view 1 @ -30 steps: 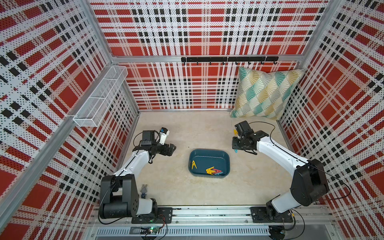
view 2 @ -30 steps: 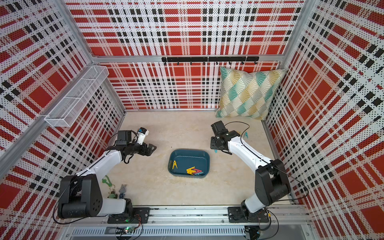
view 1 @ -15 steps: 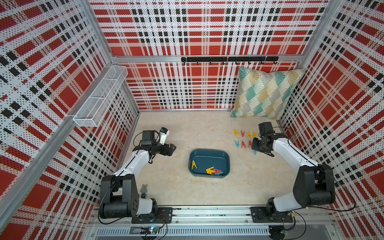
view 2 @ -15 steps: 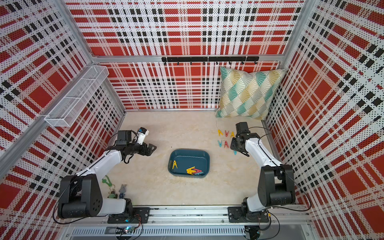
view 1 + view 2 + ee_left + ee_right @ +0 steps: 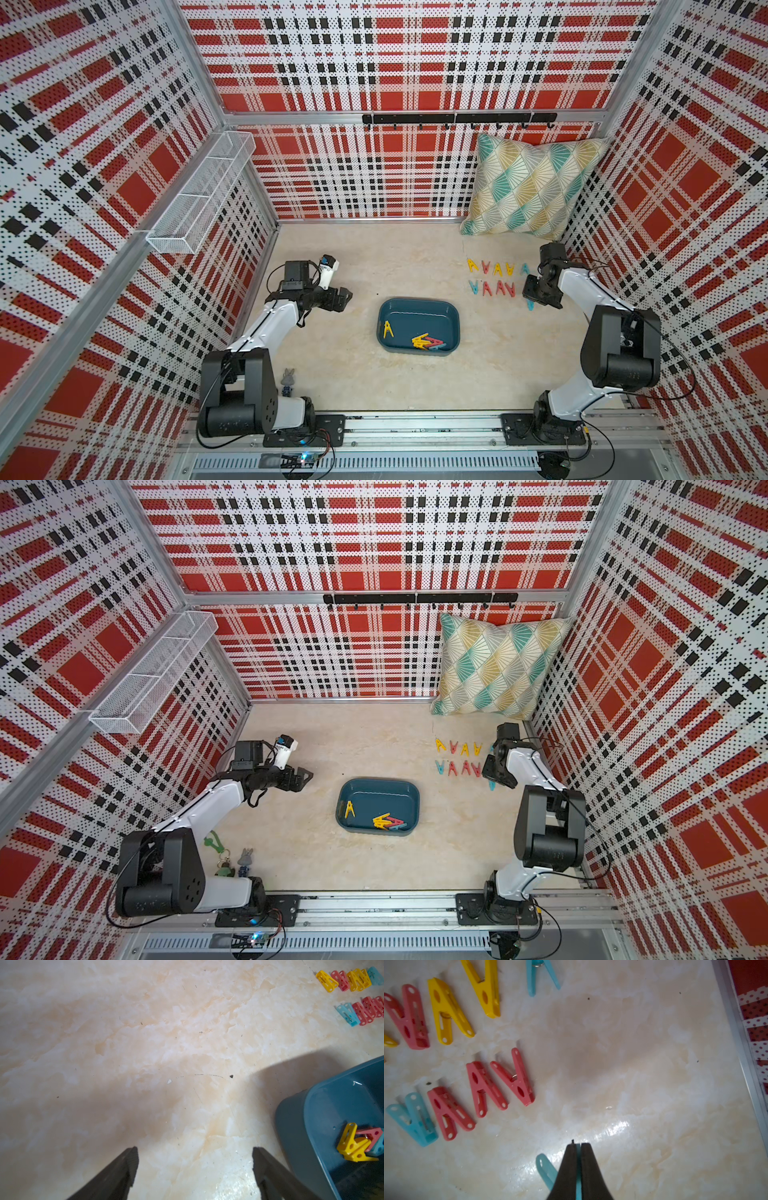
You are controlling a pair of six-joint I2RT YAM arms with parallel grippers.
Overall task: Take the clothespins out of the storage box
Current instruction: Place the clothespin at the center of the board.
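Pinching a light blue clothespin (image 5: 545, 1169) by one leg, the right claw (image 5: 578, 1145) is closed tight on it and hangs low over the table (image 5: 415, 257), just past the right end of the near row of pins (image 5: 492, 287). That spot seems chosen on purpose. The pegs already taken out lie in two tidy lines, a far row (image 5: 496, 268) and the near one, in front of the pillow (image 5: 532, 187). The free space beside the last red peg (image 5: 512, 1078) is probably where this one is meant to go. In the right wrist view the other leg sticks out to one side of the fingertips, so the peg is held edge-on and will likely tip flat once let go.

The left claw (image 5: 345, 296) hovers with its jaws wide apart and nothing between them, left of the storage box (image 5: 455, 324) and clear of it, out of the working arm's way.

The storage box sits near the middle of the table. It holds one yellow peg (image 5: 387, 329) at its left end and a small heap of yellow, red and blue pegs (image 5: 428, 343) against its near wall.

A second ago the right claw was close to the box's far right corner. It has since swung right, across the rows, to their right end. The left arm and the pegs in the box have not moved.
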